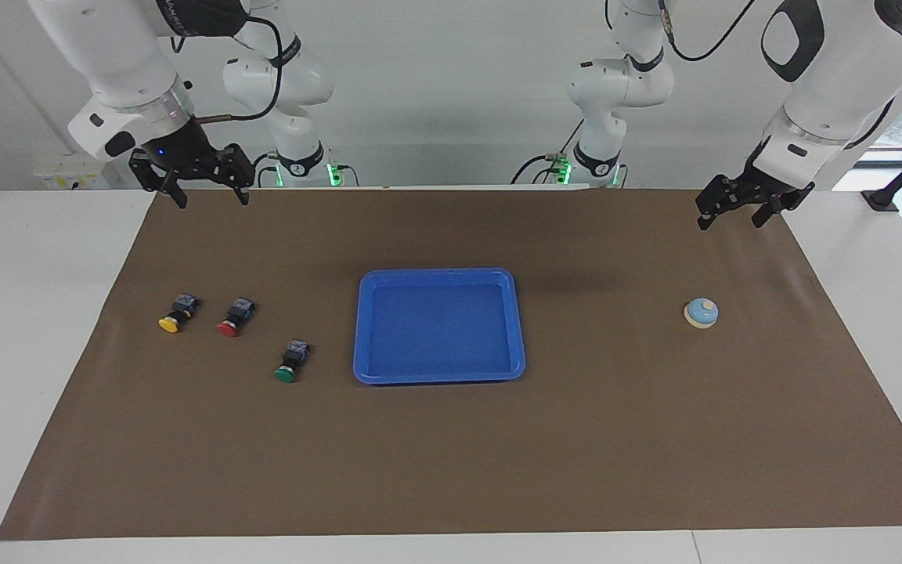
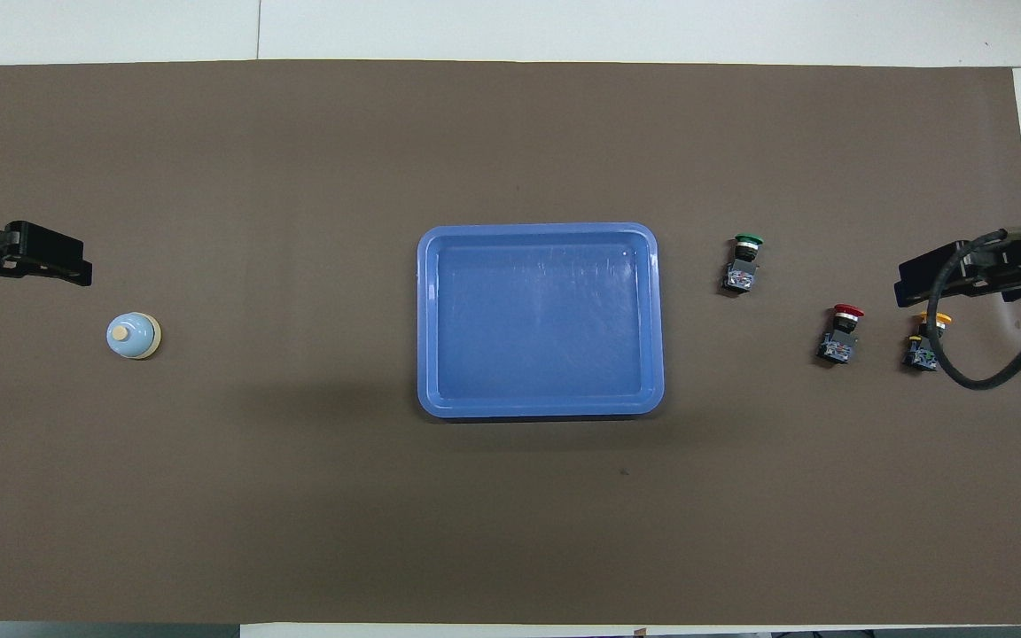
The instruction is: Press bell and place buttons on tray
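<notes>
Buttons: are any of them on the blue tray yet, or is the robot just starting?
Just starting. The tray is bare. The green button, red button and yellow button all lie on the mat. The left gripper and right gripper hang open, holding nothing. The bell is untouched.

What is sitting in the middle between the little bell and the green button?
The empty blue tray sits between the bell and the green button, as both views show.
</notes>
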